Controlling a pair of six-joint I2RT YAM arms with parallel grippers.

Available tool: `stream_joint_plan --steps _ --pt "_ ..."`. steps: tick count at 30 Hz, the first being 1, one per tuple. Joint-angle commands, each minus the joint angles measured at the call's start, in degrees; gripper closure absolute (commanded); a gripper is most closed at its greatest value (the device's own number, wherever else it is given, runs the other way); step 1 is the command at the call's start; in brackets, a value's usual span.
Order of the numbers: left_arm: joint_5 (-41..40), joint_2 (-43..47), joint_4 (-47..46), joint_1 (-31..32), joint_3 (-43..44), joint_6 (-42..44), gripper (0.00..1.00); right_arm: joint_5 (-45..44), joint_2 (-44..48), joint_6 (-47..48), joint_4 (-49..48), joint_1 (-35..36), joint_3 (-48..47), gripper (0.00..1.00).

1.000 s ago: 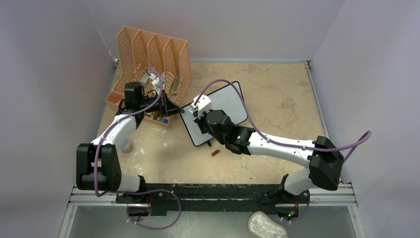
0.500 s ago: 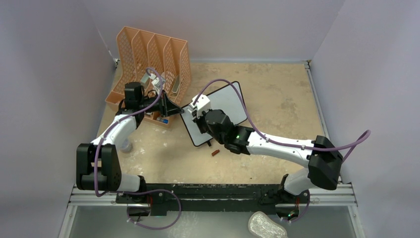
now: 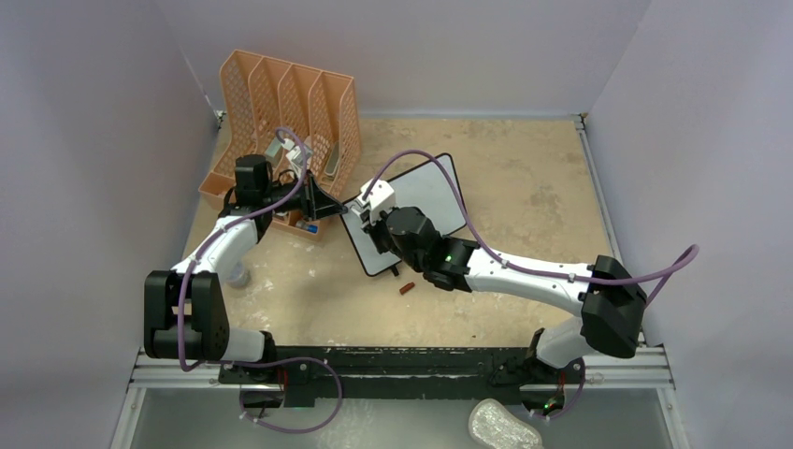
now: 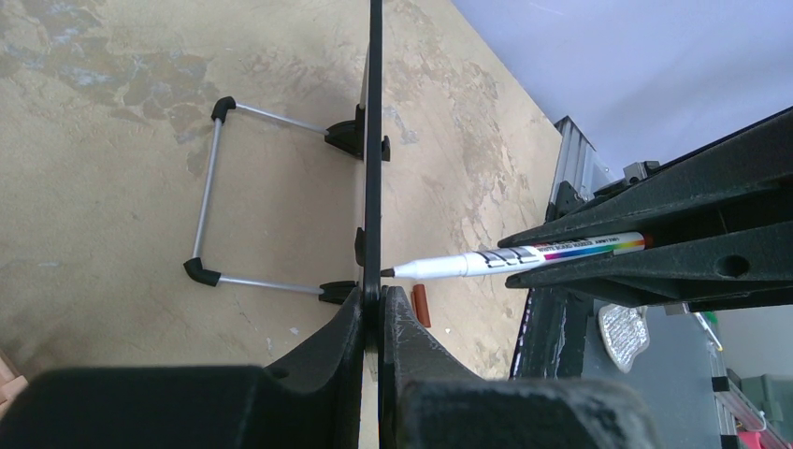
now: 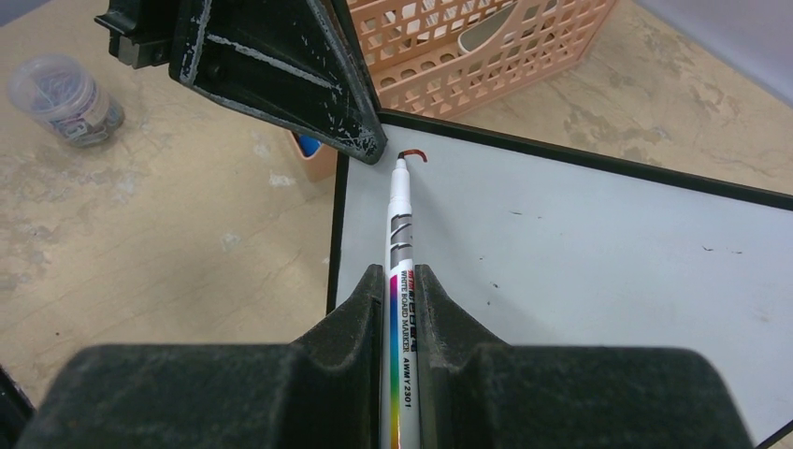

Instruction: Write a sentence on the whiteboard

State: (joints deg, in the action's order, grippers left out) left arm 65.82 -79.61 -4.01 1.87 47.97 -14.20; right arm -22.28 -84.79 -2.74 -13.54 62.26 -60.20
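Observation:
The whiteboard stands tilted at the table's middle; it is edge-on in the left wrist view. My left gripper is shut on its left edge. My right gripper is shut on a white marker, also seen in the left wrist view. The marker's tip touches the board's face near its top left corner. Of the sentence, only one short red-brown curved stroke shows there.
The orange file organizer stands behind the left gripper. The brown marker cap lies on the table in front of the board. A small jar sits by the left arm. The board's wire stand reaches out behind it.
My right gripper with the marker has shifted slightly left along the board. The left arm and the board have not moved.

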Motion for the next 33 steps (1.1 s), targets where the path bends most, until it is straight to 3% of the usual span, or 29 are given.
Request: stream_joint_plan --steps 1,33 --pt "2.5 0.8 -0.9 -0.2 -0.1 -0.2 1.00 1.7 0.2 0.8 -0.2 0.3 -2.2 1.00" --pt "2.5 0.3 -0.6 -0.1 0.0 0.0 1.00 -2.3 1.7 0.8 6.5 0.6 -0.3 1.00"
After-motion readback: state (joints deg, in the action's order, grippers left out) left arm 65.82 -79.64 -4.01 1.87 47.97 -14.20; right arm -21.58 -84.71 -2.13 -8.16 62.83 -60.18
